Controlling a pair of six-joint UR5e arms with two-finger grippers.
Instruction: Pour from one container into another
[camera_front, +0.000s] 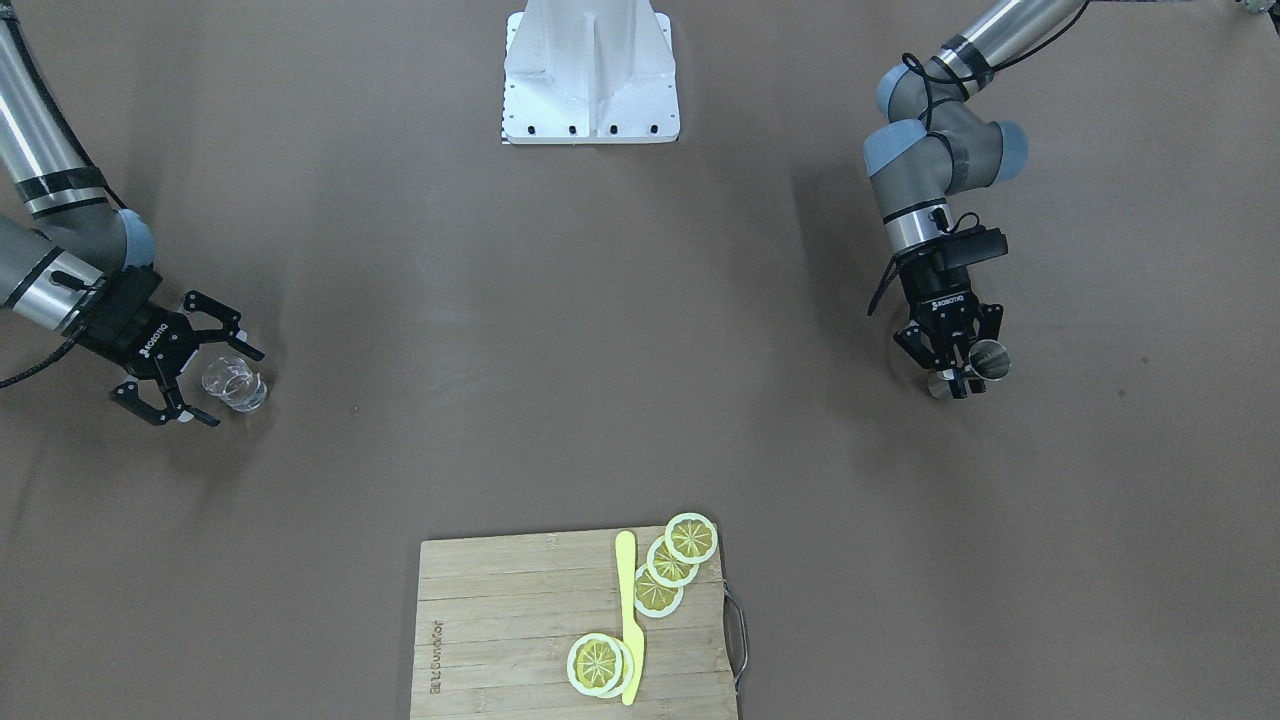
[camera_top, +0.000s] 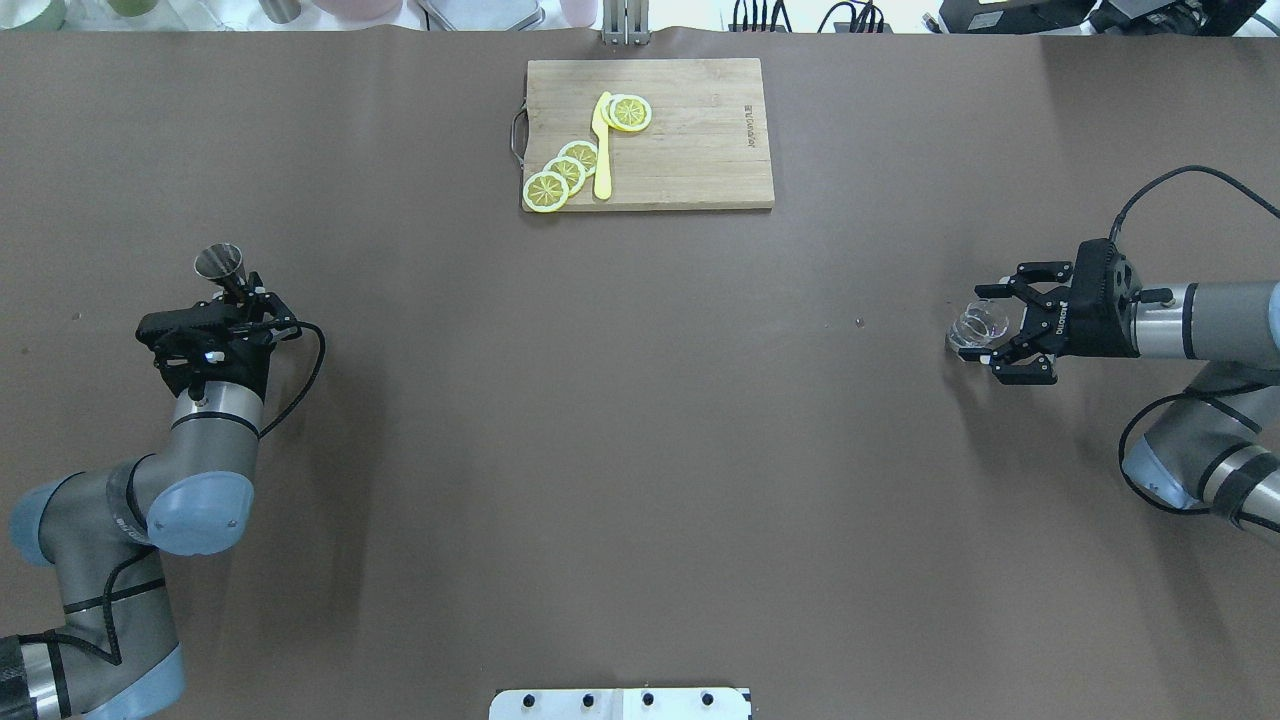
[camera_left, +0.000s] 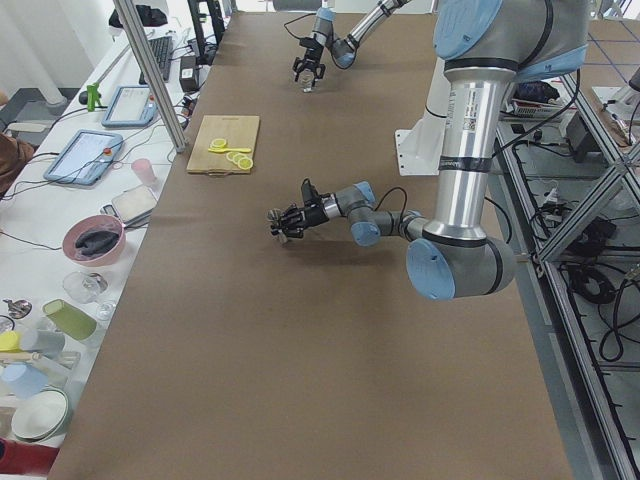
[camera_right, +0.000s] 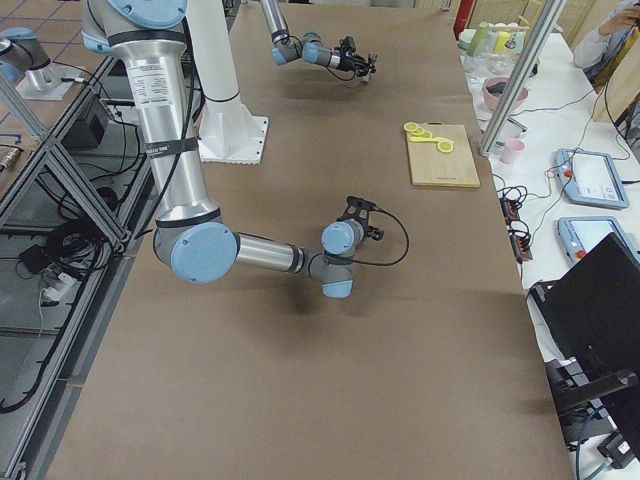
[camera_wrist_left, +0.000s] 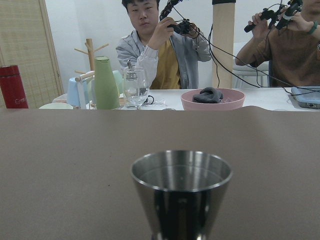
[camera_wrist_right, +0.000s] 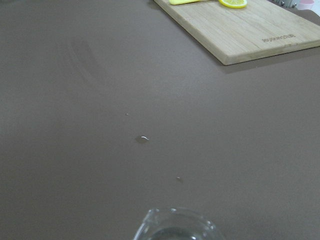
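The steel jigger (camera_front: 985, 358) stands upright at the table's left end, and my left gripper (camera_front: 958, 378) is shut on its narrow waist. Its round mouth (camera_wrist_left: 181, 170) shows low in the left wrist view; the fingers are out of that frame. From overhead the jigger (camera_top: 220, 262) pokes out beyond my left gripper (camera_top: 243, 290). At the opposite end the small clear glass (camera_front: 235, 382) sits on the table between the spread fingers of my right gripper (camera_front: 232, 386), which is open. Overhead, the glass (camera_top: 975, 328) is at the fingertips of the right gripper (camera_top: 992, 335). Only its rim (camera_wrist_right: 175, 225) shows in the right wrist view.
A wooden cutting board (camera_top: 700, 150) with lemon slices (camera_top: 565, 172) and a yellow knife (camera_top: 602, 150) lies at the far middle edge. The robot's white base (camera_front: 590, 75) is at the near side. Beyond the far edge sit two people, a pink bowl (camera_wrist_left: 212, 97) and bottles.
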